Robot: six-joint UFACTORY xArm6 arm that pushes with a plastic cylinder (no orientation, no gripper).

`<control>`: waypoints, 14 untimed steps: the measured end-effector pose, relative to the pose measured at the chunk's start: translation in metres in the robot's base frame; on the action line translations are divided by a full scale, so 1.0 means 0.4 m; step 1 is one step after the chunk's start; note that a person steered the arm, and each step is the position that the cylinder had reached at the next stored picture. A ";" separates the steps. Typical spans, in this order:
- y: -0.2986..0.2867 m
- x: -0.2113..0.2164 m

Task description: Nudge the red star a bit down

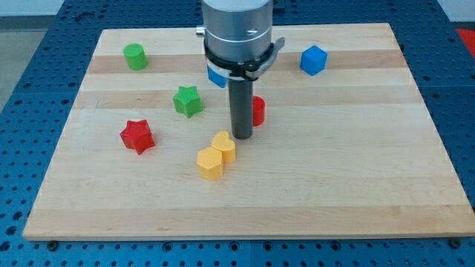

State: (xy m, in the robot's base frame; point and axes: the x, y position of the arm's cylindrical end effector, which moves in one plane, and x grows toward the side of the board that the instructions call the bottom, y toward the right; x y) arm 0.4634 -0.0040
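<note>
My tip [243, 136] rests bare on the board, holding nothing — just above the view's right of two touching yellow blocks [216, 156]. The red star [137, 136] sits well apart at the view's left, below a green star [188, 101].

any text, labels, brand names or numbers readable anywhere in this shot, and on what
None: no readable text anywhere in the camera view.
The wooden board, the red star, green star, green cylinder, blue cube and yellow blocks are all plain.
The arm's grey housing above my tip shows no legible marking.
</note>
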 end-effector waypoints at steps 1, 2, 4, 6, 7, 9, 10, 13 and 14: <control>0.048 -0.012; 0.055 -0.021; -0.129 -0.018; -0.314 -0.063; -0.375 -0.123; -0.560 -0.103; -0.596 -0.039; -0.509 0.038; -0.493 0.065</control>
State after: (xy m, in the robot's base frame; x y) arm 0.4894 -0.2013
